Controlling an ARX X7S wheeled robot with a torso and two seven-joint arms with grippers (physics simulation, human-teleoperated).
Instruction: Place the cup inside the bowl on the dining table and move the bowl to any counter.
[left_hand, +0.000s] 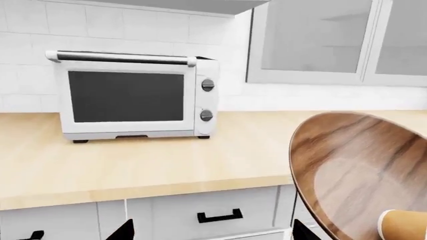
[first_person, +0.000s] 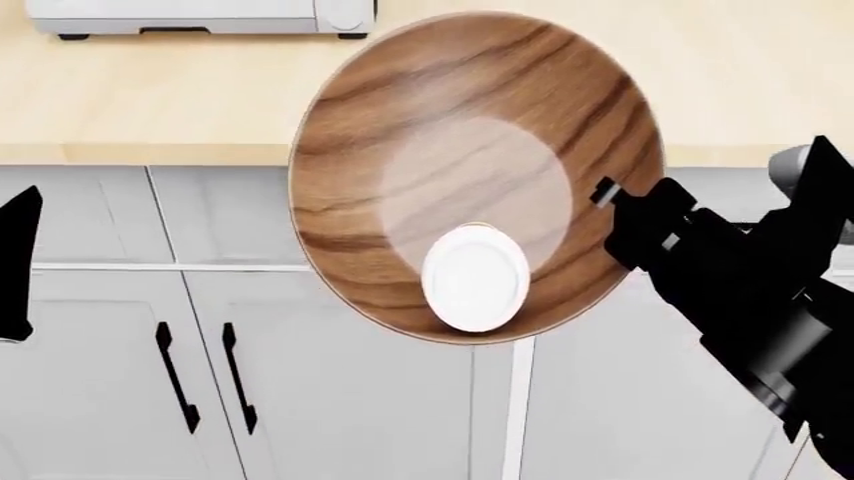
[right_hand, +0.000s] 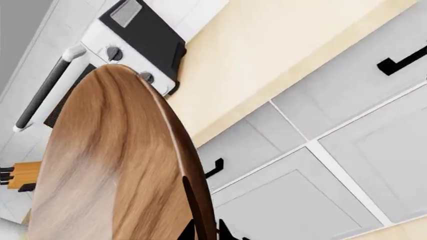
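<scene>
The dark-brown wooden bowl (first_person: 467, 150) hangs tilted in the air in front of the white cabinets, its far rim over the edge of the tan counter (first_person: 160, 100). Inside it, near the low rim, rests the cup (first_person: 475, 277), showing its white lid; its tan side shows in the left wrist view (left_hand: 407, 226). My right gripper (right_hand: 205, 231) is shut on the bowl's rim (right_hand: 190, 165), one finger on each side. My left gripper (left_hand: 208, 232) is open and holds nothing, facing the cabinet drawers to the left of the bowl (left_hand: 360, 170). The dining table is out of view.
A white toaster oven (left_hand: 133, 95) stands on the counter (left_hand: 167, 165) against the white tiled backsplash (left_hand: 320, 97). Drawers and doors with black handles (first_person: 174, 375) lie below the counter edge. Glass-fronted wall cabinets (left_hand: 320, 35) hang above. A wooden knife block (right_hand: 23, 175) shows beside the oven.
</scene>
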